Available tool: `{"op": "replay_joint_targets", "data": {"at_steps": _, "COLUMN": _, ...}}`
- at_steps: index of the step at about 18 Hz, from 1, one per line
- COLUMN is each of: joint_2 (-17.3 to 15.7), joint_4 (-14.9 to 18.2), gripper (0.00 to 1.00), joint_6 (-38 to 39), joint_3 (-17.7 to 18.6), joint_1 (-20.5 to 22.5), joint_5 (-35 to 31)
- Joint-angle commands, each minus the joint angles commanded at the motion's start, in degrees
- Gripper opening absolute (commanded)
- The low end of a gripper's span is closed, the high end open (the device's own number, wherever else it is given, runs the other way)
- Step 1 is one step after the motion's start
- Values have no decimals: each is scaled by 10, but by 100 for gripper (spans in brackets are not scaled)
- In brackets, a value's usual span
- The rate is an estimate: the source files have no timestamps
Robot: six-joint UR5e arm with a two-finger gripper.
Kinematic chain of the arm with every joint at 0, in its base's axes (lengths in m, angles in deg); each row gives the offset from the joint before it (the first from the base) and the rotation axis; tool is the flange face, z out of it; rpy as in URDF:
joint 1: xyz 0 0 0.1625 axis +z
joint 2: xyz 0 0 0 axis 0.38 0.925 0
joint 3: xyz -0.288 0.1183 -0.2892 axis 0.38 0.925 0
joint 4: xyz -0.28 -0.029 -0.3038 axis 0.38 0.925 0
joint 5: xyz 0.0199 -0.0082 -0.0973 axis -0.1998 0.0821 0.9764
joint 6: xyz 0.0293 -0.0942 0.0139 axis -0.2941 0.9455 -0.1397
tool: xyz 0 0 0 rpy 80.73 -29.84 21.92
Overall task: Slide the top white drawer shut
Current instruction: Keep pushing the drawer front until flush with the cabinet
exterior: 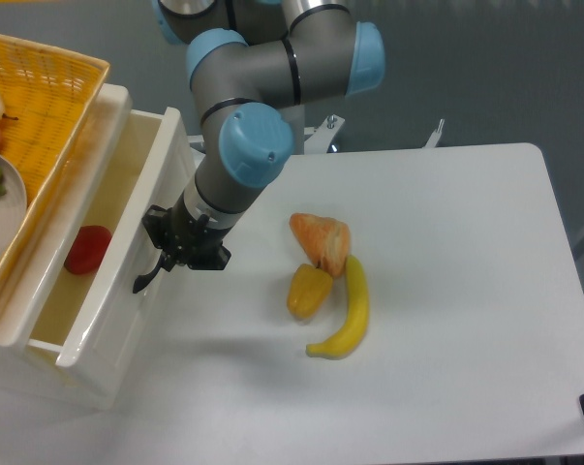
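top white drawer [127, 262]: at the left of the scene, pulled partly out of the cabinet, its glossy front panel facing the table and seen at a steep angle from above; a narrowed strip of its interior shows between the front panel and the cabinet top
black arched handle [146, 278]: on the drawer front, only its lower end clearly visible, the rest merging with the dark gripper above it
red pepper [87, 249]: inside the drawer, partly covered by the cabinet top edge; its stem cannot be made out
gripper [175, 250]: black, pressed against the drawer front just beside the handle; whether the jaws are wide, narrow or closed on the handle cannot be told, since the fingers blend into the handle and the body hides them
arm [248, 107]: grey links with light blue joint caps, coming down from the top edge where its base is cut off
cabinet [40, 329]: white, cut off at the left and bottom edges; the lower drawer front is not visible from this angle
yellow woven basket [49, 107]: on top of the cabinet, cut off at the left edge, holding a plate and bits of fruit only partly in frame
table [446, 291]: white, right and bottom edges partly cut off
croissant [321, 238]: near the table's middle, touching the yellow pepper
yellow pepper [308, 291]: just below the croissant, beside the banana
banana [346, 312]: curved, lying against the pepper's right side
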Motion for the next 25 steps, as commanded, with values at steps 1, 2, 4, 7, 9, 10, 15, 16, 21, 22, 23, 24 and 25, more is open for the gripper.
{"op": "replay_joint_targets", "data": {"at_steps": 1, "joint_2": 0, "joint_4": -1, "gripper": 8, "joint_6": 3, "joint_3": 0, "joint_1": -2, "joint_5": 0}}
{"op": "replay_joint_targets", "data": {"at_steps": 2, "joint_2": 1, "joint_4": -3, "gripper": 8, "joint_6": 4, "joint_3": 0, "joint_1": -3, "joint_5": 0}}
{"op": "replay_joint_targets", "data": {"at_steps": 4, "joint_2": 1, "joint_4": -4, "gripper": 8, "joint_6": 9, "joint_3": 0, "joint_1": -8, "joint_5": 0}}
{"op": "replay_joint_targets", "data": {"at_steps": 7, "joint_2": 2, "joint_4": -4, "gripper": 8, "joint_6": 12, "joint_3": 0, "joint_1": -11, "joint_5": 0}}
{"op": "replay_joint_targets", "data": {"at_steps": 9, "joint_2": 4, "joint_4": -17, "gripper": 8, "joint_6": 19, "joint_3": -1, "joint_1": -21, "joint_5": 0}}
{"op": "replay_joint_targets", "data": {"at_steps": 10, "joint_2": 5, "joint_4": -25, "gripper": 8, "joint_6": 31, "joint_3": -2, "joint_1": -24, "joint_5": 0}}
{"op": "replay_joint_targets", "data": {"at_steps": 15, "joint_2": 13, "joint_4": -43, "gripper": 8, "joint_6": 43, "joint_3": -2, "joint_1": -40, "joint_5": 0}}
{"op": "replay_joint_targets", "data": {"at_steps": 16, "joint_2": 14, "joint_4": -43, "gripper": 8, "joint_6": 43, "joint_3": -2, "joint_1": -40, "joint_5": 0}}
{"op": "replay_joint_targets", "data": {"at_steps": 21, "joint_2": 14, "joint_4": -44, "gripper": 8, "joint_6": 44, "joint_3": -2, "joint_1": -48, "joint_5": 0}}
{"op": "replay_joint_targets", "data": {"at_steps": 22, "joint_2": 14, "joint_4": -44, "gripper": 8, "joint_6": 44, "joint_3": -2, "joint_1": -50, "joint_5": 0}}
{"op": "replay_joint_targets", "data": {"at_steps": 23, "joint_2": 14, "joint_4": -44, "gripper": 8, "joint_6": 45, "joint_3": -2, "joint_1": -54, "joint_5": 1}}
{"op": "replay_joint_targets", "data": {"at_steps": 24, "joint_2": 14, "joint_4": -44, "gripper": 8, "joint_6": 47, "joint_3": -2, "joint_1": -54, "joint_5": 1}}
{"op": "replay_joint_targets", "data": {"at_steps": 25, "joint_2": 15, "joint_4": -44, "gripper": 8, "joint_6": 48, "joint_3": -2, "joint_1": -55, "joint_5": 1}}
